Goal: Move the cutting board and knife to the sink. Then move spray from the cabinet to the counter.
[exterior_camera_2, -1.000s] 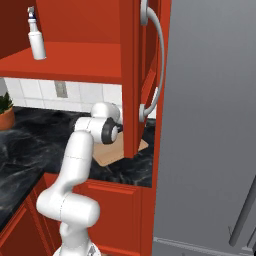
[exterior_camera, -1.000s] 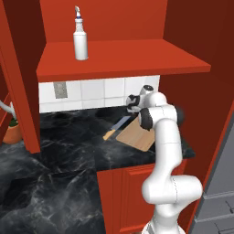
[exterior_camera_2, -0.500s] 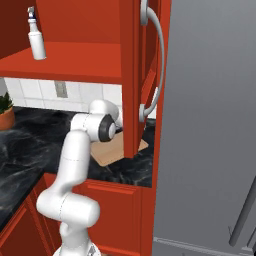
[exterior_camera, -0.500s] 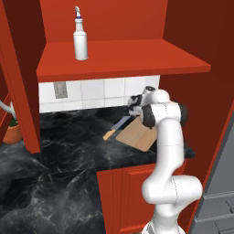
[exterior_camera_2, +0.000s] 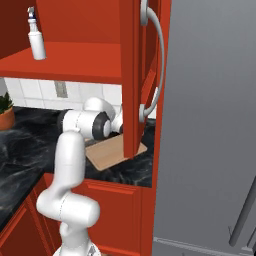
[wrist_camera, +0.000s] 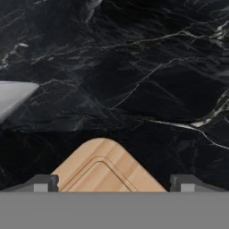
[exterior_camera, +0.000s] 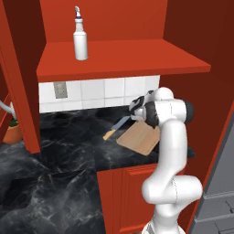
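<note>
In the left base view the white arm rose from the lower right and bent over the counter [exterior_camera: 59, 151], its gripper [exterior_camera: 135, 109] down at the far corner of the cutting board [exterior_camera: 139, 138]; the board lay flat on the black marble beside the arm; the knife [exterior_camera: 116, 127] lay just beside the board's left edge, yellow-orange handle toward the camera and grey blade pointing back at the tiled wall; whether blade and board touched could not be told; the spray [exterior_camera: 80, 35] stood upright on the shelf of the cabinet [exterior_camera: 123, 57], well above the worktop; a potted plant [exterior_camera: 12, 132] sat at the far left edge.

In the right base view the arm's elbow stood over the board [exterior_camera_2: 107, 153], the hand itself hidden behind the open red cabinet door [exterior_camera_2: 131, 75]; the spray [exterior_camera_2: 36, 38] stood at the left end of the red shelf; a grey refrigerator [exterior_camera_2: 210, 125] rose on the right.

In the hand view the gripper [wrist_camera: 114, 182] had its jaws spread wide; a rounded corner of the board [wrist_camera: 105, 170] lay between the two dark tips; the pale knife blade [wrist_camera: 14, 97] entered from the left edge, apart from the board's corner, on the veined marble [wrist_camera: 147, 76].
</note>
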